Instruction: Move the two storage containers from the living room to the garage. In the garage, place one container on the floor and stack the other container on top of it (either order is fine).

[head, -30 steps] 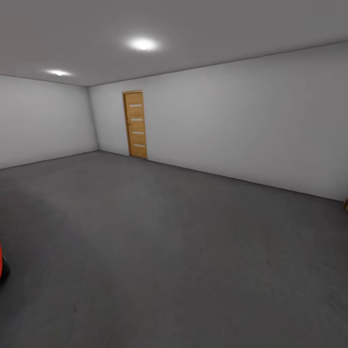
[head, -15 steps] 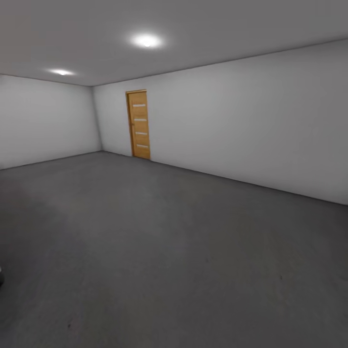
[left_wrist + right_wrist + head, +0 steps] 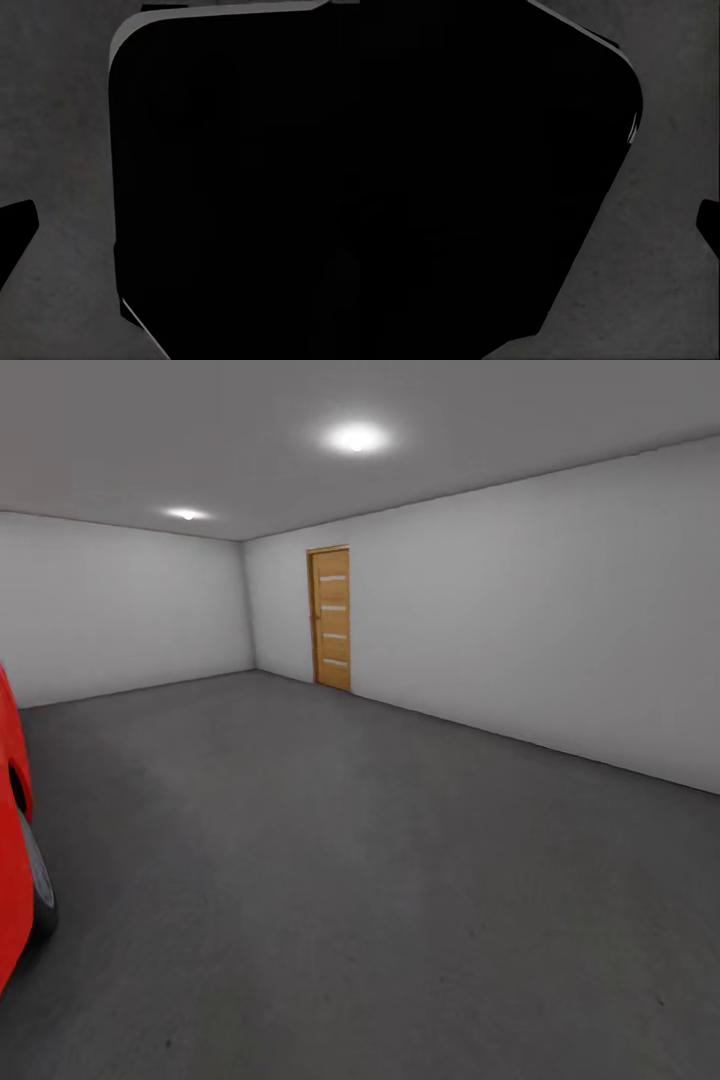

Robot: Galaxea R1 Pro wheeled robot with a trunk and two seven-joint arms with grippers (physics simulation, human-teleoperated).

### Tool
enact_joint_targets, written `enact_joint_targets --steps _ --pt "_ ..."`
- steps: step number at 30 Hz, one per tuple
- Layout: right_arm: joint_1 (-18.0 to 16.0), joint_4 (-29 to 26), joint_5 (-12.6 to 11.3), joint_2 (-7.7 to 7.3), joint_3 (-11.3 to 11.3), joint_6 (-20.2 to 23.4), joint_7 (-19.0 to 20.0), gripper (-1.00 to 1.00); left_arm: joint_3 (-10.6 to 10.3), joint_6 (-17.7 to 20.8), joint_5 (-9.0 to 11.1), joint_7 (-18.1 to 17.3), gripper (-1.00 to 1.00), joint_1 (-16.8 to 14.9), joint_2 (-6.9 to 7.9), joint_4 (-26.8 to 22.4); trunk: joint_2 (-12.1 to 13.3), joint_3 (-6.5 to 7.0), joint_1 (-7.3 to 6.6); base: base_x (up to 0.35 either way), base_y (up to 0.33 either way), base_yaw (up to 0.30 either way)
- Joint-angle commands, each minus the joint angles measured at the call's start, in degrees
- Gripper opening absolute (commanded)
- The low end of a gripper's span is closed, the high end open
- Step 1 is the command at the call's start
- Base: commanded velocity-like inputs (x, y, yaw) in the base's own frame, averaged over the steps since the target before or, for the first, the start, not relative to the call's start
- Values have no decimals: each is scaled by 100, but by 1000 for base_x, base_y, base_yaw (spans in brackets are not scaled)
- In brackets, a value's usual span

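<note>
while i'm rolling through the garage (image 3: 560, 610), hazards as i'm reading them:

containers: i'm not seeing either orange-red bin anywhere in what's in front of me, so i can't say where they're sitting relative to either claw.

left claw: a dark finger tip (image 3: 15, 232) is poking in over the floor (image 3: 60, 135), next to a big black rounded body (image 3: 240, 187); i can't tell whether the claw is released or clenched.

right claw: same story, a dark sliver (image 3: 709, 225) over grey concrete beside a black bulk (image 3: 472, 172); its state is unreadable to me.

red car: a red car (image 3: 12, 840) with a dark wheel (image 3: 40, 890) is sitting on my left arm's side, close by. if i'm swinging that way, i'm risking clipping it with the base or the arm.

door: a wooden door (image 3: 331, 617) is standing in the far wall, well apart from both claws.

blind spot: both wrist cameras are mostly blacked out, so i'm judging clearance poorly down low.
</note>
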Motion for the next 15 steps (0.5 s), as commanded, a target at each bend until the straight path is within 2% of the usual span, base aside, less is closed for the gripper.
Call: enact_joint_targets --steps 1,15 --pt "-1 2 -60 -2 48 -19 -1 100 1 -3 5 1 100 -1 -2 -1 -2 -5 3 307 0 126" --pt "-1 2 -60 -14 48 -19 -1 100 6 -3 7 1 100 -1 0 -2 -2 -5 3 307 0 16"
